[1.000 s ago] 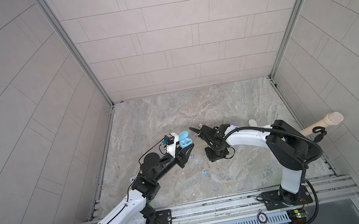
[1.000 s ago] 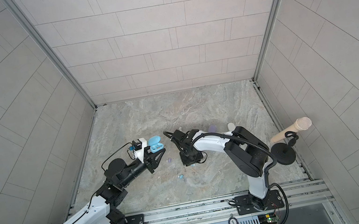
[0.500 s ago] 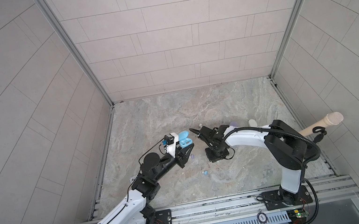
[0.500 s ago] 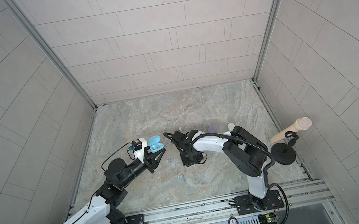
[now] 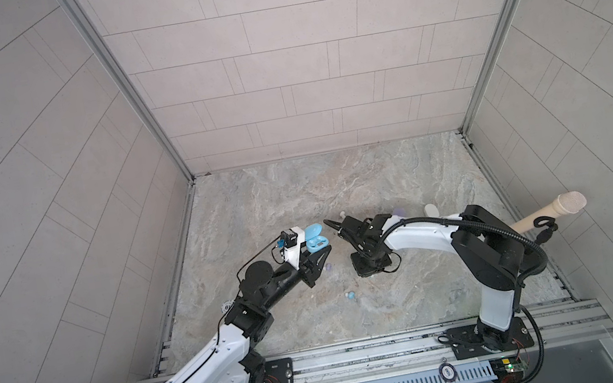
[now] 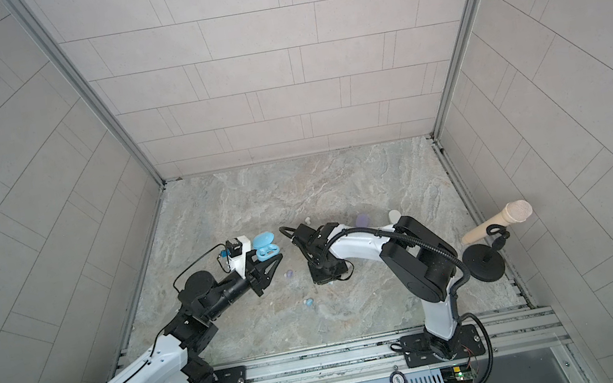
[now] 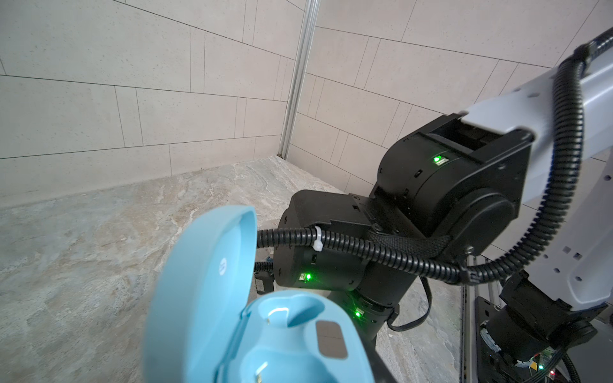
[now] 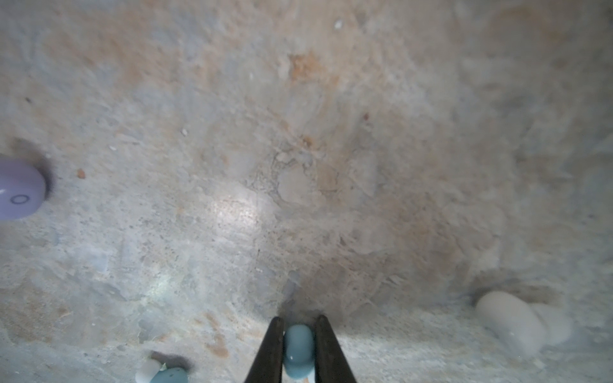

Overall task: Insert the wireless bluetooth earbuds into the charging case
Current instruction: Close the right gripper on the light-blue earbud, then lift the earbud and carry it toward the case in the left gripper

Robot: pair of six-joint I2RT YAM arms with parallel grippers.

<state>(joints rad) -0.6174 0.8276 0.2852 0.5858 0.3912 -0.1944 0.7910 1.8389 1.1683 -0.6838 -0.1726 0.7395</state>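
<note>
My left gripper is raised left of centre and is shut on the open light blue charging case. The lid stands up and both of its wells are empty. My right gripper points straight down at the floor beside it. Its two thin black fingers are shut on a light blue earbud. In both top views its wrist hides those fingertips. Another light blue earbud lies on the floor nearer the front. A lilac earbud lies below the left gripper, and a white earbud lies close by.
A closed lilac case and a white case lie behind the right arm. A microphone on a black round stand stands at the right edge. Tiled walls close in the marbled floor on three sides.
My right gripper's fingers have closed onto the light blue earbud on the floor. Both arms have stayed nearly still, and the left still holds the open case.
</note>
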